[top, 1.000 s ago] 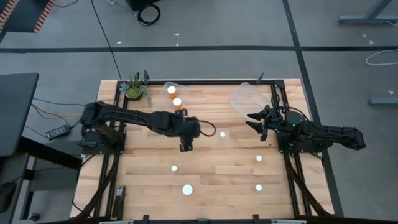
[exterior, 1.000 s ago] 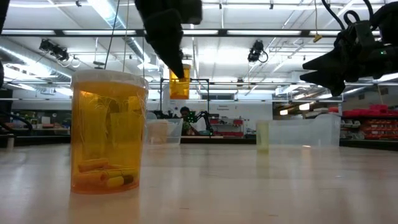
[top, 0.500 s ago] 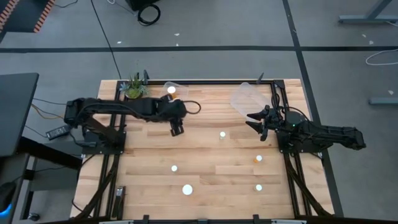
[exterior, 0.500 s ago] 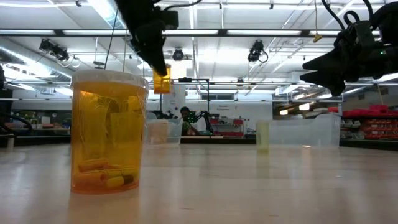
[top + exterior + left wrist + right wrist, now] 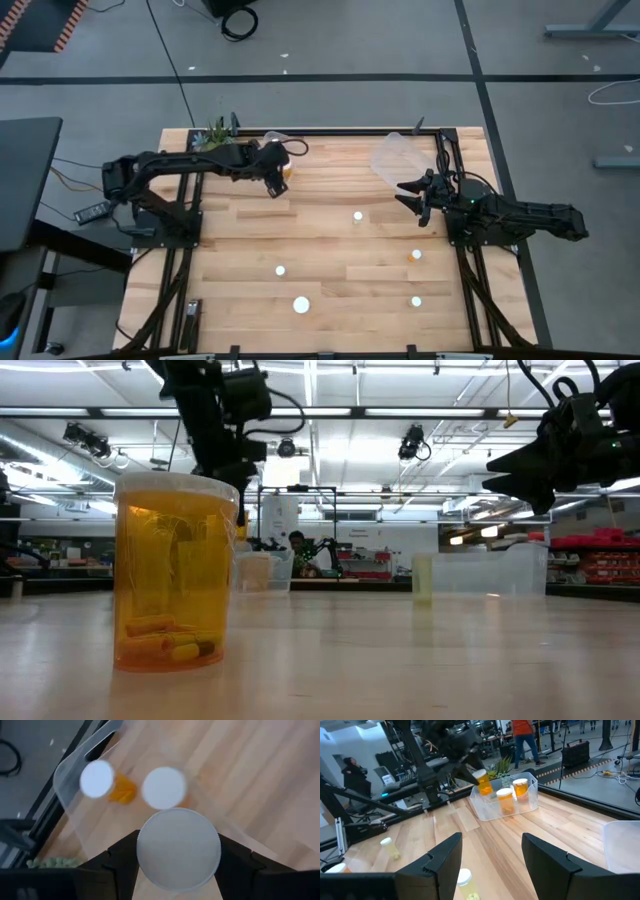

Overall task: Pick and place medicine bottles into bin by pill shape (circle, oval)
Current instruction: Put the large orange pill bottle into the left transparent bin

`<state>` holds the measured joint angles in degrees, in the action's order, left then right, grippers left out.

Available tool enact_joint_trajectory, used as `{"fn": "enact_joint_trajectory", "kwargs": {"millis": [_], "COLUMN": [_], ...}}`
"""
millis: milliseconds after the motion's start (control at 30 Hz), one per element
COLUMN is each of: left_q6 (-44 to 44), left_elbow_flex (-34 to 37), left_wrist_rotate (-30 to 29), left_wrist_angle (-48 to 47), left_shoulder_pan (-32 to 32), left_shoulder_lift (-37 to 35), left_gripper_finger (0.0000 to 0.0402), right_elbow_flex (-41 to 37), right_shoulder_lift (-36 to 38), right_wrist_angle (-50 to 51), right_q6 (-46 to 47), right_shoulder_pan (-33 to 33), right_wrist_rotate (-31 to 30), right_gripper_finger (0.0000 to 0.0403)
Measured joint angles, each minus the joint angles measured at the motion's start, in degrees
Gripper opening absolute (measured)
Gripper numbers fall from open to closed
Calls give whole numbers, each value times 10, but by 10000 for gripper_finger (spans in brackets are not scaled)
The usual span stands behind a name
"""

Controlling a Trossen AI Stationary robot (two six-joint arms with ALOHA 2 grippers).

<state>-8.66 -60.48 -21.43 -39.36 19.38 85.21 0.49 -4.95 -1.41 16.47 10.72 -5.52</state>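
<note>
My left gripper (image 5: 277, 173) is shut on a small orange medicine bottle (image 5: 482, 781) with a white cap and hangs over the clear bin (image 5: 281, 146) at the table's far left. Two more bottles (image 5: 96, 778) (image 5: 164, 787) are in that bin. My right gripper (image 5: 412, 191) waits open at the right side, beside a second clear bin (image 5: 394, 155), with nothing between its fingers. Several bottles stand loose on the table, among them one (image 5: 357, 215) near the middle and one (image 5: 301, 304) near the front. My left gripper pinches the bottle at its white cap (image 5: 178, 847), one finger (image 5: 122, 862) on each side. The fingers slant down from the near left. The bottle hangs tilted below them, clear of the table and over the bin.
A small potted plant (image 5: 215, 138) stands at the far left corner beside the bin. A large orange bottle (image 5: 175, 585) stands close in front of the low camera. People and equipment show in the room beyond the table.
My left gripper has carried the bottle from the middle of the table toward the far left, sinking a little and rolling, and now hangs over the far-left bin. The bottle has stayed in its hold, clear of the table.
</note>
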Motion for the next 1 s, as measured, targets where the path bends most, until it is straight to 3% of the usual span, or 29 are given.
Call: {"fn": "enact_joint_trajectory", "kwargs": {"millis": [167, 433, 800, 1000], "left_q6": [-32, -83, -132, -133], "left_elbow_flex": [37, 97, 108, 108], "left_wrist_rotate": [1, 31, 55, 59], "left_wrist_angle": [10, 99, 75, 71], "left_shoulder_pan": [35, 64, 71, 70], "left_shoulder_lift": [0, 0, 1, 1], "left_gripper_finger": [217, 221, 218, 252], "right_elbow_flex": [0, 0, 0, 0], "right_shoulder_lift": [0, 0, 0, 0], "right_wrist_angle": [0, 0, 0, 0], "right_q6": [0, 0, 0, 0], "right_shoulder_pan": [0, 0, 0, 0], "right_wrist_rotate": [0, 0, 0, 0], "right_gripper_finger": [214, 214, 214, 214]}}
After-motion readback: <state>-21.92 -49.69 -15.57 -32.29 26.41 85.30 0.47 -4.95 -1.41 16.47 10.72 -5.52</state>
